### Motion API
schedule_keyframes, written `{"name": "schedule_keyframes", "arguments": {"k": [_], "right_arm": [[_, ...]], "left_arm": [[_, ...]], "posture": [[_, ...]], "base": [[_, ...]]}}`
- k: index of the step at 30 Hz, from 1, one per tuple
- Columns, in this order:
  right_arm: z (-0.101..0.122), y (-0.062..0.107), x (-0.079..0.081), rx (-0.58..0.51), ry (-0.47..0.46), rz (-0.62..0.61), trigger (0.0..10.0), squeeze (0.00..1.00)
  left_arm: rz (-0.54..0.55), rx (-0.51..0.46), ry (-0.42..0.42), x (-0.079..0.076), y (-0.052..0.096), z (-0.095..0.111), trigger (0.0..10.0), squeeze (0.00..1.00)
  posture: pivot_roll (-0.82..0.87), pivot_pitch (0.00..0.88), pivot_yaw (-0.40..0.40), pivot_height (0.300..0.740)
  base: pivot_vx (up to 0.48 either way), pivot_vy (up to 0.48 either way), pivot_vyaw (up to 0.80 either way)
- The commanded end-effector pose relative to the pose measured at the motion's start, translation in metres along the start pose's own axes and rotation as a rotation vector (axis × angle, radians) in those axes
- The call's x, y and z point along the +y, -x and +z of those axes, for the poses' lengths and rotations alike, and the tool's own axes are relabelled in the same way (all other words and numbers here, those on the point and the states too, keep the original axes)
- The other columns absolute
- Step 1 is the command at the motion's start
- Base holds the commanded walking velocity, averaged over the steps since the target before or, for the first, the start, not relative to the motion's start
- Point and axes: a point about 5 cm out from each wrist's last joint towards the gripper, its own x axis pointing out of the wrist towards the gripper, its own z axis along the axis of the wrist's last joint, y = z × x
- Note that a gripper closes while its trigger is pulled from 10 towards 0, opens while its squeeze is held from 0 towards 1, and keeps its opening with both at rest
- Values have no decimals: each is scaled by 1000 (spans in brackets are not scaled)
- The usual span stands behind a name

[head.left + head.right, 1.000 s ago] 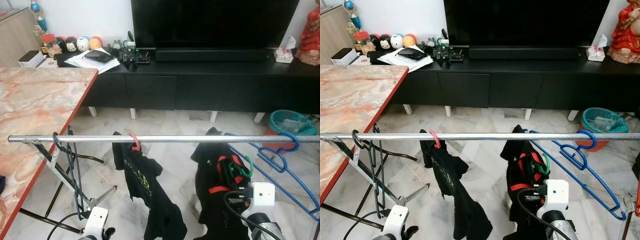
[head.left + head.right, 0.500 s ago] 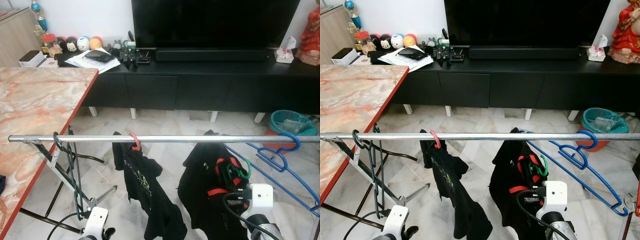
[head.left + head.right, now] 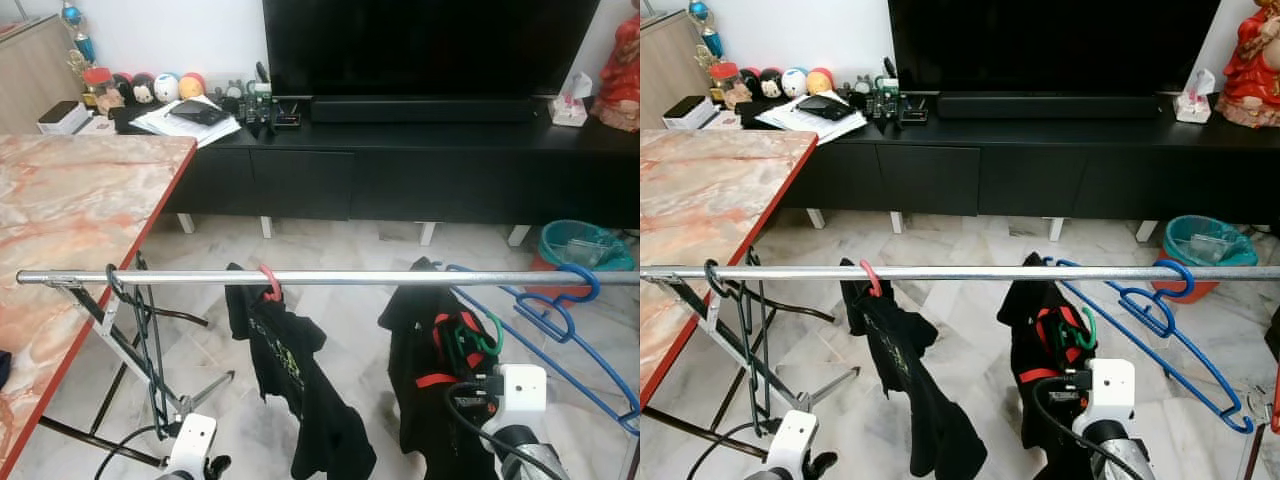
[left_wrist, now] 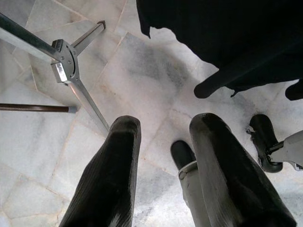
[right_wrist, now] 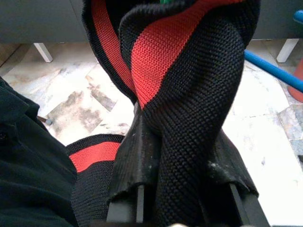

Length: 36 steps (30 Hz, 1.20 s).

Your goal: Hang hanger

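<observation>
White floor tiles (image 3: 330, 250) are showing under the rail (image 3: 330, 277). Below it, the right gripper (image 5: 182, 177) is pinching the black-and-red garment (image 3: 430, 390) on its green hanger (image 3: 480, 335). The left gripper (image 4: 161, 142) is hanging open, holding nothing.

Our right gripper (image 5: 182, 142) is raised in front of us at lower right, its white wrist block (image 3: 521, 388) upright with a black cable looping off it, and its fingers (image 5: 135, 156) are clamped tight with black-and-red knit pinched between them. Our left gripper (image 4: 163, 161) hangs low at lower left, pointing down, its two fingers (image 4: 111, 175) parted around nothing.
</observation>
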Motion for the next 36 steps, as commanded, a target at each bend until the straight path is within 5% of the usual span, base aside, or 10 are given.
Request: {"name": "schedule_keyframes", "arguments": {"k": [1,20,36], "right_arm": [[10,-3,-2,-49,10,-7,10000,0],[13,-5,-4,-62,4,-36,10000,0],[15,-6,-3,-70,3,-30,10000,0]], "left_arm": [[-1,19,-13,3,1,-3,10000,0],[-2,19,-9,3,1,-3,10000,0],[-2,18,-7,3,1,-3,10000,0]], "posture": [[-235,0,55,740],[-233,0,57,740],[-232,0,58,740]], "base": [[0,0,0],[-13,0,0],[-253,0,0]]}}
